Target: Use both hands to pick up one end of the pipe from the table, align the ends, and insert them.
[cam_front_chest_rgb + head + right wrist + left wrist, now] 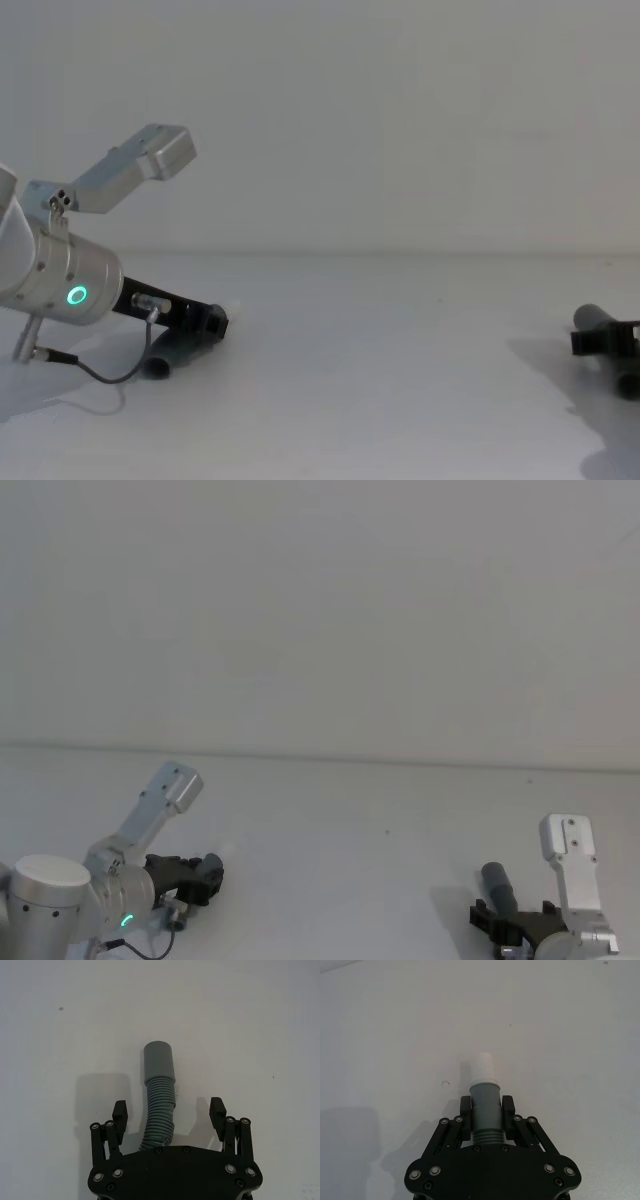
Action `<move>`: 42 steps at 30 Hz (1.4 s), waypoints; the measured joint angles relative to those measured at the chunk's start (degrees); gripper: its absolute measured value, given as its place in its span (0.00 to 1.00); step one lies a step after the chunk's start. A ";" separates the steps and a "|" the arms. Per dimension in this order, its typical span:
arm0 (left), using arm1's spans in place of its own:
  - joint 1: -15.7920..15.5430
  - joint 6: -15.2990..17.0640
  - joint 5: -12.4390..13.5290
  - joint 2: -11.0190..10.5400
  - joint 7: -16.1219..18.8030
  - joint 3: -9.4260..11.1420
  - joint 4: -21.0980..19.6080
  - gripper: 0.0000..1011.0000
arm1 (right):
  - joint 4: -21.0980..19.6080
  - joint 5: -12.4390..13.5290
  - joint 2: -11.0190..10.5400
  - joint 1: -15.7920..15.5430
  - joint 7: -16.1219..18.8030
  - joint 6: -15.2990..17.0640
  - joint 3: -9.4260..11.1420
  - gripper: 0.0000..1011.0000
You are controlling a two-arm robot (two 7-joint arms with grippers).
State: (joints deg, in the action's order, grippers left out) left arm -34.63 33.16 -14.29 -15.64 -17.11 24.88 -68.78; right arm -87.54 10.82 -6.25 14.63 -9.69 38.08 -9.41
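Between jaws of left gripper point(486, 1106), white-tipped cuff point(484, 1091).

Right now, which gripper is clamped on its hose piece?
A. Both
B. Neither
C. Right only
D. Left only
D: the left gripper presses both sides of the grey cuff behind its white tip, while the right gripper stands open, clear of the ribbed hose between its fingers.

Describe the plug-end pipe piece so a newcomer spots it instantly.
On the white table, look to the robot's left side, where the left gripper is shut on a smooth grey cuff. That cuff ends in a narrower white tip. The other piece, inside the open right gripper, ends in a plain grey cuff with no white.
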 joint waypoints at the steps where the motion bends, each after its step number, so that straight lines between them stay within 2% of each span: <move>1: 0.00 0.00 0.00 0.00 0.00 0.00 0.00 0.32 | -0.03 -0.02 0.01 -0.03 0.00 0.02 0.01 0.99; 6: 0.00 0.00 0.00 0.00 0.00 0.00 0.00 0.32 | -0.31 -0.22 0.08 -0.24 -0.03 0.21 0.06 0.97; 11: 0.00 0.00 0.00 0.00 0.00 0.00 0.00 0.32 | -0.45 -0.36 0.13 -0.36 -0.03 0.27 0.09 0.85; 15: 0.00 0.00 0.00 0.00 0.00 0.00 0.00 0.32 | -0.56 -0.42 0.16 -0.43 -0.03 0.31 0.11 0.72; 16: 0.00 0.00 0.00 0.00 0.00 0.00 0.00 0.32 | -0.57 -0.43 0.16 -0.45 -0.02 0.31 0.12 0.72; 17: 0.00 0.00 0.00 0.00 0.00 0.00 0.00 0.32 | -0.59 -0.44 0.16 -0.46 -0.03 0.32 0.12 0.66; 25: 0.00 0.00 0.00 0.00 0.00 0.00 0.00 0.32 | -0.68 -0.49 0.20 -0.52 -0.02 0.37 0.15 0.40; 27: 0.00 0.00 0.00 0.00 0.00 0.00 0.00 0.32 | -0.70 -0.50 0.21 -0.53 -0.02 0.38 0.14 0.36; 28: 0.00 0.00 0.00 0.00 0.00 0.00 0.00 0.32 | -0.71 -0.52 0.22 -0.54 -0.02 0.39 0.15 0.31; 31: 0.00 0.00 0.00 0.00 0.00 0.00 0.00 0.32 | -0.73 -0.53 0.22 -0.55 -0.02 0.41 0.14 0.24; 42: 0.00 0.00 0.00 0.00 0.00 0.00 0.00 0.32 | -0.78 -0.57 0.23 -0.60 -0.02 0.41 0.15 0.21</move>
State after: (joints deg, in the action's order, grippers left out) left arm -34.63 33.16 -14.29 -15.65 -17.11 24.88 -68.78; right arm -88.32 10.25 -6.03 14.04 -9.71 38.50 -9.26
